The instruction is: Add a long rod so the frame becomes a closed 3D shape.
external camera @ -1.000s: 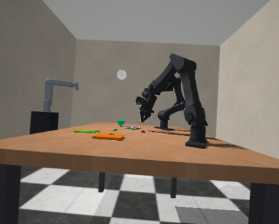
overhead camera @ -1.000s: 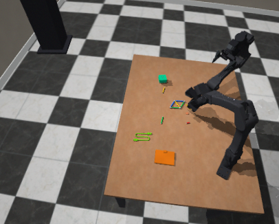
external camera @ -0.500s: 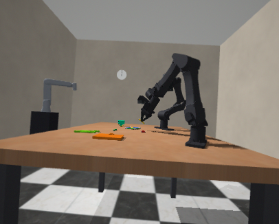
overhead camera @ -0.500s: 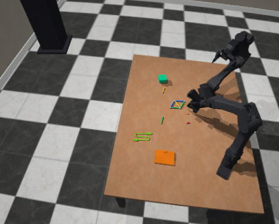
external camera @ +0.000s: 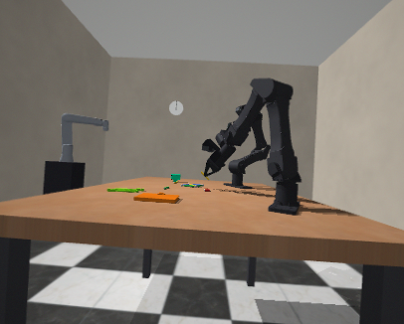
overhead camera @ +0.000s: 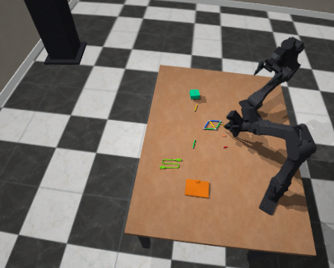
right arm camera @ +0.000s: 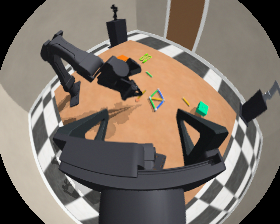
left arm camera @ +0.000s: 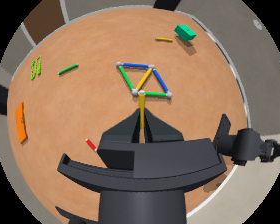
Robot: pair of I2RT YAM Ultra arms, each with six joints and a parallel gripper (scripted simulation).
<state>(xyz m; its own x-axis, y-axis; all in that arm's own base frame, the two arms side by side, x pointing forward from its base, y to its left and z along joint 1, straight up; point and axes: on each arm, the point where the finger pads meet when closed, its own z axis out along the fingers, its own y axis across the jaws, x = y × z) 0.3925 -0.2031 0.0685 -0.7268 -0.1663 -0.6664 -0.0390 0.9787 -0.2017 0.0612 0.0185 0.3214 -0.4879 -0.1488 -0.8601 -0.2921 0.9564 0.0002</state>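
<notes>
Pinches a yellow rod (overhead camera: 223, 124) (external camera: 203, 174) (left arm camera: 142, 102) (right arm camera: 143, 93) in the left gripper (overhead camera: 225, 127) (external camera: 207, 173) (left arm camera: 142, 112) (right arm camera: 141, 94), raised above the desk (overhead camera: 169, 218) (external camera: 200, 226) (left arm camera: 81, 115) (right arm camera: 131, 137) near the frame (overhead camera: 211, 130) (external camera: 192, 185) (left arm camera: 156, 93) (right arm camera: 156, 99). Shows that frame lying flat, with two blue sides, two green sides and a yellow diagonal meeting at steel balls. Has the right gripper (right arm camera: 142, 112) spread wide, with nothing between the fingers. Includes also a loose green rod (overhead camera: 194, 144) (left arm camera: 68, 69) (right arm camera: 149, 74) and a red piece (overhead camera: 225, 147) (external camera: 207, 190) (left arm camera: 91, 145) on the desk, both apart from the frame.

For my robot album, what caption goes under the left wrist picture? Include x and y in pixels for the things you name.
Black gripper (left arm camera: 142, 111) holds yellow rod (left arm camera: 142, 102) near flat, rod-and-ball frame (left arm camera: 144, 79).
</notes>
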